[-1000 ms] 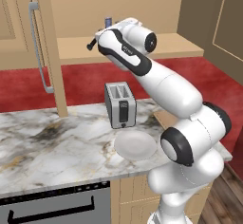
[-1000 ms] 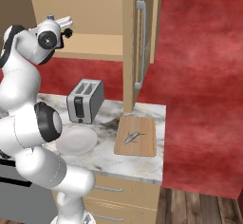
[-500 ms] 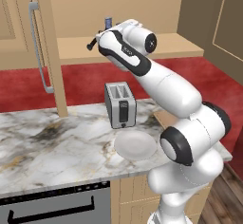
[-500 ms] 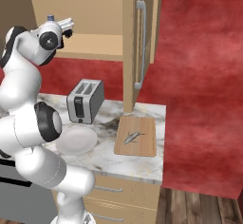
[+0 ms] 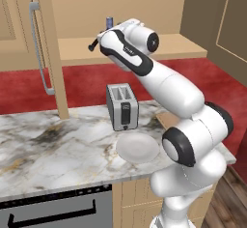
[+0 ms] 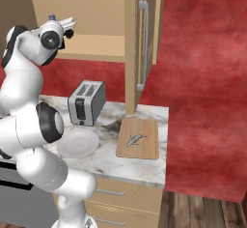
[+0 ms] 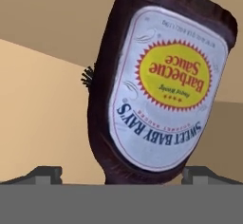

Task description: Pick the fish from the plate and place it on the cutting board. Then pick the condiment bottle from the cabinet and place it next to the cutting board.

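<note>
- Jaws of the gripper (image 7: 121,173) stand wide apart, one dark tip low on either side of the condiment bottle (image 7: 159,83), with nothing clamped yet.
- In the hand view the bottle sits between the tips and very close, its yellow-and-white label reading upside down because the hand is rolled.
- From the left base view the bottle's blue cap (image 5: 109,22) peeks over the wrist, on the shelf of the cabinet (image 5: 159,46), above the toaster (image 5: 122,106).
- First half of the task looks done: the fish (image 6: 135,139) lies on the cutting board (image 6: 140,138), and the plate (image 6: 77,142) beside the toaster is bare.
- Step in hand, as I judge it, is grasping the bottle on the shelf.
- To do it well, I would ease forward only a little more so the pads cover the body rather than the narrow end near the tips, then close evenly.
- Keep the bottle centred; it leans somewhat across the hand view, so a lopsided squeeze could twist or tip it.
- A small black bristly thing (image 7: 87,76) shows just behind the bottle; avoid pushing the bottle back into it.
- After closing, lift slightly before drawing out, so the base clears the shelf edge.
- Worktop (image 6: 144,121) beside the board, near the cabinet door, looks free as a landing spot.
</note>
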Controlling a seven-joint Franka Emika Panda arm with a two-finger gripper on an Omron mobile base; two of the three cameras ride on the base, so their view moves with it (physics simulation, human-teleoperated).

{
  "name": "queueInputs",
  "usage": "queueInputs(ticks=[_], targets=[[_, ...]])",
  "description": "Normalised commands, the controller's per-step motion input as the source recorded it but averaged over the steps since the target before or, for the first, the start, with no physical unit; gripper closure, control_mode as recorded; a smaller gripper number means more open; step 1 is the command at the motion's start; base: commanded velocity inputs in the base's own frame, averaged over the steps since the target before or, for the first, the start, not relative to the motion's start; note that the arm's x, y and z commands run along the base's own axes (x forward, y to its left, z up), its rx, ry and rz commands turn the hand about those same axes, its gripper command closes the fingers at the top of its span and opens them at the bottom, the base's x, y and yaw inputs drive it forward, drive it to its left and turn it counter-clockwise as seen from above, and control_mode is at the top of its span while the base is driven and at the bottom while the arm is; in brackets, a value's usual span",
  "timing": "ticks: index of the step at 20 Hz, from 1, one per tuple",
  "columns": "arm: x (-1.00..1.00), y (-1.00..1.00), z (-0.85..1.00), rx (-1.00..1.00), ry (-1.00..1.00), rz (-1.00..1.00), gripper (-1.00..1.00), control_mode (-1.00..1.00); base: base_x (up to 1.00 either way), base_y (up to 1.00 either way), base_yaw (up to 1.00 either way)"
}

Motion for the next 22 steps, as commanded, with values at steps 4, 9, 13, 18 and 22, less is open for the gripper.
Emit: queueInputs(ticks=[4,9,13,18,22], targets=[[0.00,0.06,0.09,0.02,0.04,0.00,-1.00,-1.00,0.00,0.00,0.00],[0.00,0.09,0.08,0.02,0.03,0.00,-1.00,-1.00,0.00,0.00,0.00],[0.00,0.13,0.06,0.02,0.02,0.00,-1.00,-1.00,0.00,0.00,0.00],[0.00,0.20,0.04,0.00,0.00,0.00,-1.00,-1.00,0.00,0.00,0.00],[0.00,0.20,0.05,0.00,0.00,0.00,-1.00,-1.00,0.00,0.00,0.00]])
